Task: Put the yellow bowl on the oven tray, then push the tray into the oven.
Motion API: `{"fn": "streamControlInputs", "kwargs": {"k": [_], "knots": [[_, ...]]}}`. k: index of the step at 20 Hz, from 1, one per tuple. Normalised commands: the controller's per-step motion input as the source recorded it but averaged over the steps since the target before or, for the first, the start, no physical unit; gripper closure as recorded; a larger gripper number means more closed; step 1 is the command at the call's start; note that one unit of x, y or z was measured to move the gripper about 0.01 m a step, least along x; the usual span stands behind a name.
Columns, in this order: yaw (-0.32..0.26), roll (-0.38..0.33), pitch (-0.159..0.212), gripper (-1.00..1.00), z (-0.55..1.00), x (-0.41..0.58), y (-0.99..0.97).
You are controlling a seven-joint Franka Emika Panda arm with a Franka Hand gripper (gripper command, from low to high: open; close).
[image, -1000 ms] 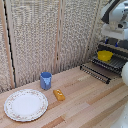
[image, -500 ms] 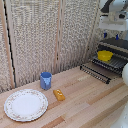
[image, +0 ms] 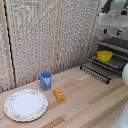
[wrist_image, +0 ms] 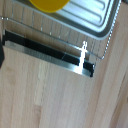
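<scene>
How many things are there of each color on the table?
Yellow: 1, the yellow dish on the baking sheet
Orange-yellow: 1, the small oblong item
Blue: 1, the blue cup
White patterned: 1, the plate
Dark: 2, the baking sheet and the oven
Total: 6
</scene>
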Motion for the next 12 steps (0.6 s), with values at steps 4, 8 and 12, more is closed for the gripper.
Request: {"fn": "streamControlInputs", "kwargs": {"k": [4,8,12], "knots": [[0.250,-0.266,0.018,-1.00,0.00,-0.104,-0.04],[0.117,-0.347,0.171,-1.00,-0.02,-0.096,0.16],[0.000,-0.375,0.135,-1.00,-0.08,-0.221,0.37]]}}
